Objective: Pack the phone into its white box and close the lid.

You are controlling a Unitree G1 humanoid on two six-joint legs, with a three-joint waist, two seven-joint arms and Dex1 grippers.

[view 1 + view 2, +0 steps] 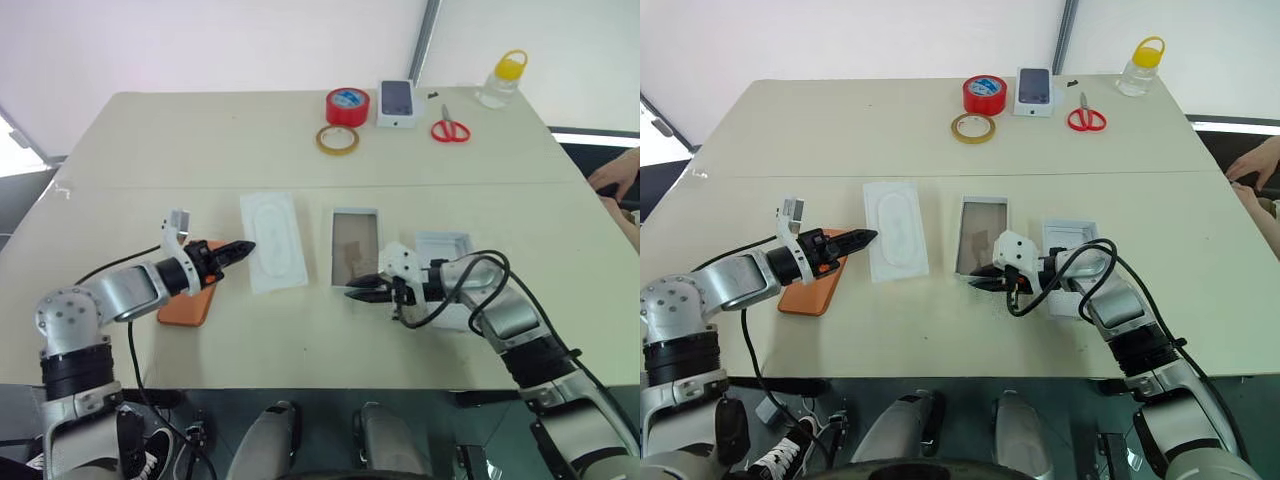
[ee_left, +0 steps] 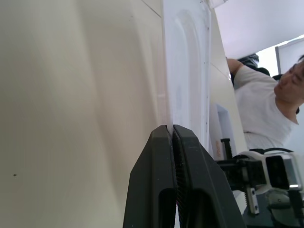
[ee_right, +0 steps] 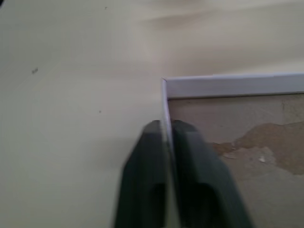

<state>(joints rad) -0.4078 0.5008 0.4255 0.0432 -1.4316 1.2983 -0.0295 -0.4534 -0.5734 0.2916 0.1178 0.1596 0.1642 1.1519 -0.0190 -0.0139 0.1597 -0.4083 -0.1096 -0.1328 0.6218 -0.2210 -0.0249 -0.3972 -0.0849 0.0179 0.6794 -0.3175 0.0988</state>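
Note:
The orange phone lies flat near the table's front left, partly under my left arm. Above its far end my left gripper is shut, its tips at the left edge of a white oval-embossed sheet; I cannot tell whether they pinch it. The white box, brownish floor up, lies in the middle of the table. My right gripper is closing on the box's near wall, close to a corner. The all-white lid lies just right of the box, partly hidden by my right arm.
At the table's far edge are a red tape roll, a tan tape ring, a small white box picturing a phone, red scissors and a yellow-capped bottle. A person's hand rests at the right.

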